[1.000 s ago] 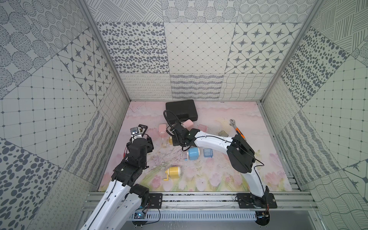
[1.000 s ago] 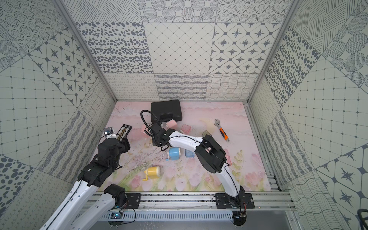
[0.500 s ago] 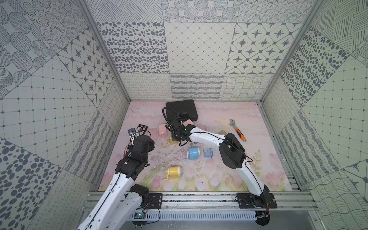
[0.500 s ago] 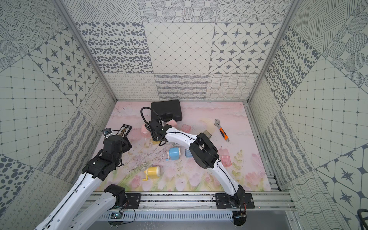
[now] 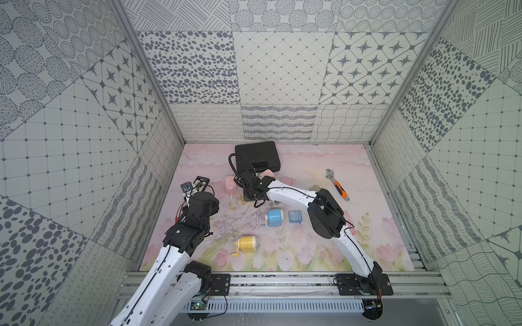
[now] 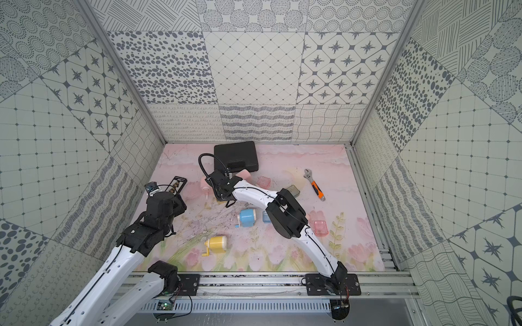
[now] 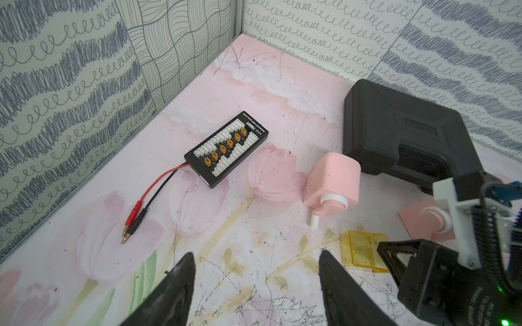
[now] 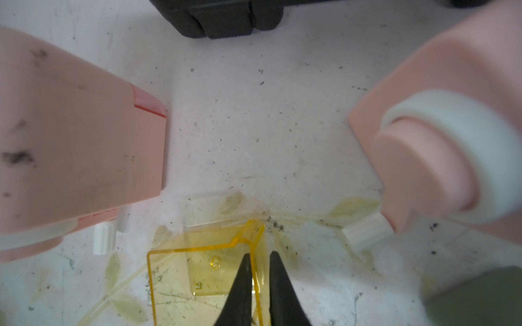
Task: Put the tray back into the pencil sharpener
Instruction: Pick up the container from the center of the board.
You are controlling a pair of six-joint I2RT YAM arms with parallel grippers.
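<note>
A clear yellow tray [image 8: 203, 271] lies on the mat between two pink pencil sharpeners [image 8: 79, 141] [image 8: 452, 127]. My right gripper [image 8: 258, 271] is shut on one side wall of this tray, one finger inside it and one outside. From the left wrist view the tray [image 7: 358, 251] shows partly under the right gripper's black body. A yellow pencil sharpener [image 5: 246, 245] lies on its side near the front, well apart from the tray. My left gripper [image 7: 255, 258] hovers open over bare mat, left of the tray, holding nothing.
A blue sharpener [image 5: 275, 217] and blue tray [image 5: 295, 217] lie mid-mat. Pink trays [image 6: 263, 182] [image 6: 321, 228], a black case [image 5: 257, 155] at the back, a wrench [image 5: 337, 187] on the right and a connector board [image 7: 226, 149] with red and black leads are also here.
The right gripper has reached further back-left and closed its jaws on the yellow tray's wall. The left arm shifted slightly and its jaws narrowed a little.
</note>
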